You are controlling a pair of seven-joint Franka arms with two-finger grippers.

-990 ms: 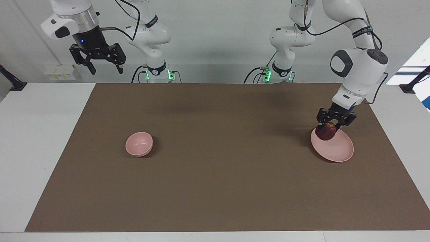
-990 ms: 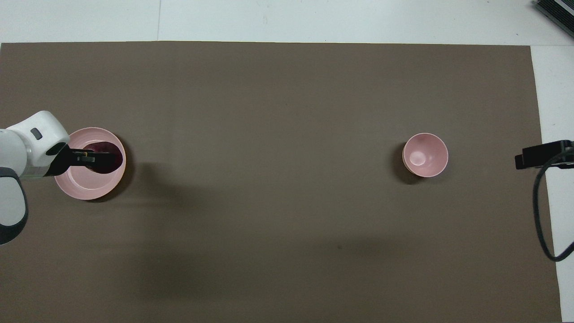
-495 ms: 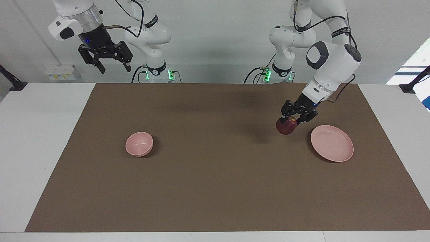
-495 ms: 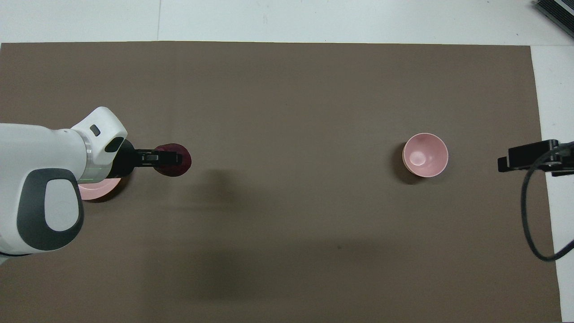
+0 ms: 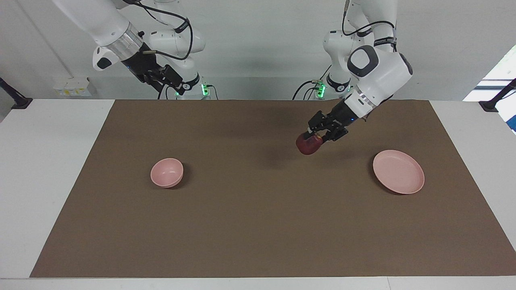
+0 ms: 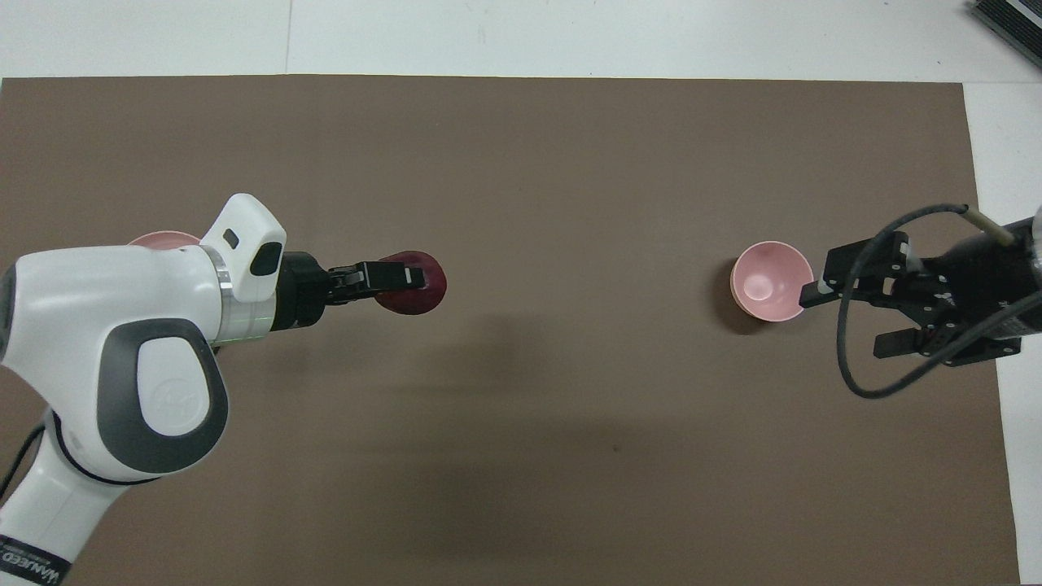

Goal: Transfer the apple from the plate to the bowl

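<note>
My left gripper (image 5: pixel 316 137) is shut on the dark red apple (image 5: pixel 307 147) and holds it in the air over the bare brown mat, between the plate and the bowl. In the overhead view the left gripper (image 6: pixel 411 277) lies across the top of the apple (image 6: pixel 425 297). The wide pink plate (image 5: pixel 399 177) lies empty toward the left arm's end; in the overhead view only a sliver of the plate (image 6: pixel 159 238) shows past the arm. The small deep pink bowl (image 5: pixel 167 172) stands empty toward the right arm's end. My right gripper (image 5: pixel 164 78) is open and raised high; in the overhead view the right gripper (image 6: pixel 847 320) shows beside the bowl (image 6: pixel 772 281).
A brown mat (image 5: pixel 258 225) covers most of the white table (image 5: pixel 48 161). The left arm's white body (image 6: pixel 122 342) covers the mat and most of the plate in the overhead view. A black cable (image 6: pixel 863 358) loops by the right gripper.
My left gripper has lifted the apple off the plate and carried it toward the bowl. My right arm has swung down and in toward the bowl's end of the mat.
</note>
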